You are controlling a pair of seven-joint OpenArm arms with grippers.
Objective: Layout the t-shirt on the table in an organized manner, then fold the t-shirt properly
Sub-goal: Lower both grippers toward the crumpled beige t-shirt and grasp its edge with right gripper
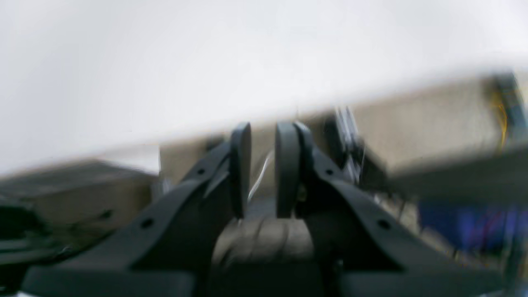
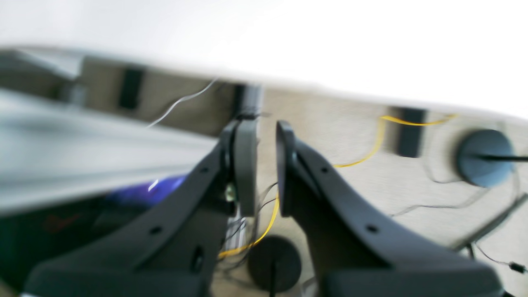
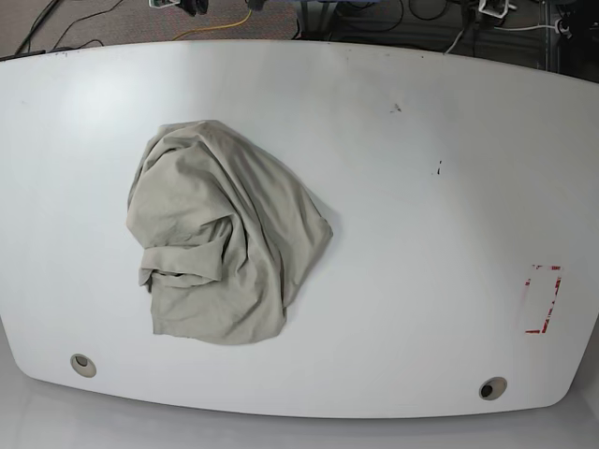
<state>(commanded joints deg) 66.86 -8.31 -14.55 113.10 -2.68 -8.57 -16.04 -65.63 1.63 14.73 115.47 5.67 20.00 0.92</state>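
Table point(image 3: 393, 234): white top, bare over its whole right half and along the far edge; free passage was afforded there.
T-shirt point(image 3: 220, 238): crumpled heap, left of centre; the sole raised obstacle. Bare strips were left on all its sides, the widest to its right.
Grommet holes point(image 3: 82, 365) and point(image 3: 492, 387): flush, near the front corners, well apart from the heap.
Red tape rectangle point(image 3: 543, 299): flat, near the right edge; no hindrance was offered.
No arm was seen over the top in the base view.
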